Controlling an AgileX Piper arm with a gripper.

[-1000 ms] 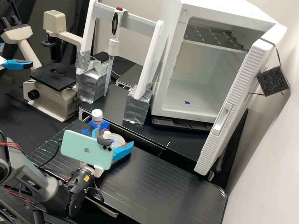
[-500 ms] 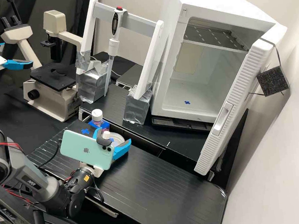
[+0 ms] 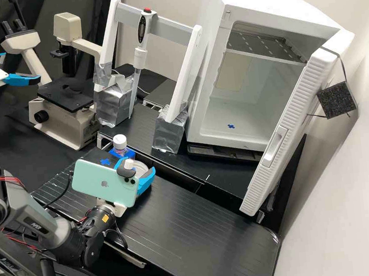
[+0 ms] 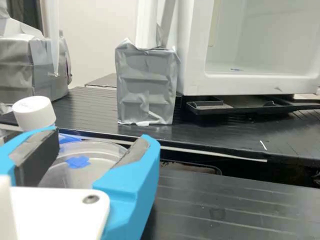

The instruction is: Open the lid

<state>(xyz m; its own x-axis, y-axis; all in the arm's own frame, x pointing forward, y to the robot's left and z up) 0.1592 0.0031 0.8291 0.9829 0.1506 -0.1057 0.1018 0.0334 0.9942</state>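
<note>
Narrowing since before, the claw (image 3: 137, 165), half spread, clear dish (image 4: 98, 166) between its fingers (grip unclear)

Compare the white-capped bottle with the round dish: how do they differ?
The bottle is tall and narrow; the dish is low and wide. The bottle has a white cap, while the dish is clear and shows a blue cross. The dish lies between the fingers of the gripper, the bottle outside them. Both have round tops.
</note>
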